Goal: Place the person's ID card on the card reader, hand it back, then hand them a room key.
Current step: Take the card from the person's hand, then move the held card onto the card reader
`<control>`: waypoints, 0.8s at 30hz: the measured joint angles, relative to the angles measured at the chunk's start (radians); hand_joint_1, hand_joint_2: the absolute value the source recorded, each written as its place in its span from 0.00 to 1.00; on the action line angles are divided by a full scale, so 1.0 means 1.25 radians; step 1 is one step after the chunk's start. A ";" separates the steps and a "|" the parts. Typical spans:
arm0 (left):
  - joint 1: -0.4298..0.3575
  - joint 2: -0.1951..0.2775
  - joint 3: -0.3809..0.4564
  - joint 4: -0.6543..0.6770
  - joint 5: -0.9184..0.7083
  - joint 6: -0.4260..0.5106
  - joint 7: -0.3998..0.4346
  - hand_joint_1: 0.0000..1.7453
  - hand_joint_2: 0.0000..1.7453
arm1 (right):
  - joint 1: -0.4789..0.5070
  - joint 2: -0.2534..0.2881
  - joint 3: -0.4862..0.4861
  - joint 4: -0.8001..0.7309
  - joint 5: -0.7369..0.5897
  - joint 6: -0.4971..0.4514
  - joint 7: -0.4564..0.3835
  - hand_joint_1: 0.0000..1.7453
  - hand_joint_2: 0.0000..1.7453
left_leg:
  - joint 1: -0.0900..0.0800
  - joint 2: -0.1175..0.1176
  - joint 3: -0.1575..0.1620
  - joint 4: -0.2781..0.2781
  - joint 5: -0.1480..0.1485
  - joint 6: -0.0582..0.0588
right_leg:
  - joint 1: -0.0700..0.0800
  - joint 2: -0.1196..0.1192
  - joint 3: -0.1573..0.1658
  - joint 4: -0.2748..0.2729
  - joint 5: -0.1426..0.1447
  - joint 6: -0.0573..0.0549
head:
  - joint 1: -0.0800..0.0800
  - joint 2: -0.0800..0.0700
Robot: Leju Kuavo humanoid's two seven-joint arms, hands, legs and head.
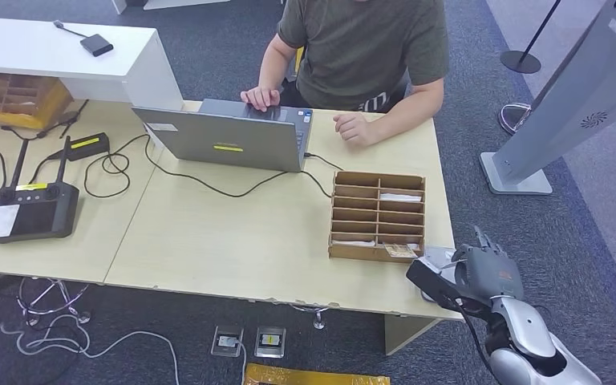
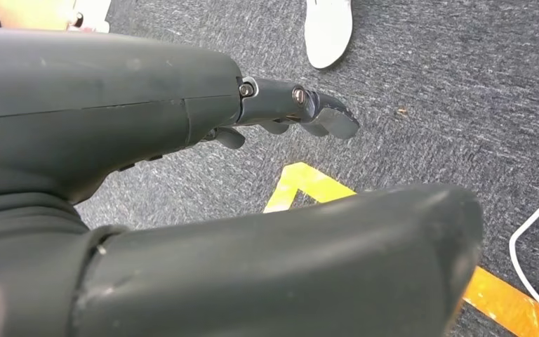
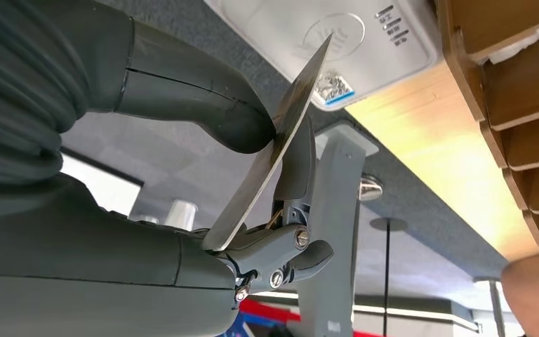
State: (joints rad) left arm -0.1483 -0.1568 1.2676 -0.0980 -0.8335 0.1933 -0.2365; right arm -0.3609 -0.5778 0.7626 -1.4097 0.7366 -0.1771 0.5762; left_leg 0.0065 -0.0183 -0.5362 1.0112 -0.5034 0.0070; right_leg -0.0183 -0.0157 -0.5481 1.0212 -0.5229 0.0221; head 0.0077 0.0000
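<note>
The light wood worktop (image 1: 233, 241) carries a wooden compartment rack (image 1: 377, 216) just beyond the right hand (image 1: 481, 273), with a white card reader (image 1: 437, 261) at the near corner directly beside that hand. Farther off, across from the hand, sit an open grey laptop (image 1: 228, 140) (its black cable (image 1: 208, 183) trailing over the surface), a black remote controller (image 1: 30, 210) with two antennas and a small black box (image 1: 84, 146).
</note>
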 joint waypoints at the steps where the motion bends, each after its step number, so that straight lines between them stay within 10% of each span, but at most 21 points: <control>1: 0.000 0.000 0.000 0.000 0.000 0.001 0.000 0.00 0.00 | 0.000 0.004 0.000 0.009 -0.010 -0.004 -0.004 1.00 1.00 | 0.000 0.000 0.000 0.000 0.000 0.000 | 0.000 0.000 0.000 0.000 0.000 0.000 | 0.000 0.000; 24: 0.000 0.000 0.000 0.000 0.000 0.012 0.001 0.00 0.00 | -0.003 0.049 0.006 0.074 -0.071 -0.043 -0.015 1.00 1.00 | 0.000 0.000 0.000 0.000 0.000 0.000 | 0.000 0.000 0.000 0.000 0.000 0.000 | 0.000 0.000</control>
State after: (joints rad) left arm -0.1480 -0.1564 1.2680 -0.0980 -0.8337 0.2081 -0.2352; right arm -0.3645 -0.5164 0.7696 -1.3175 0.6475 -0.2307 0.5577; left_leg 0.0065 -0.0183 -0.5358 1.0112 -0.5034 0.0070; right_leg -0.0183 -0.0156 -0.5482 1.0212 -0.5229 0.0221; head 0.0077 0.0000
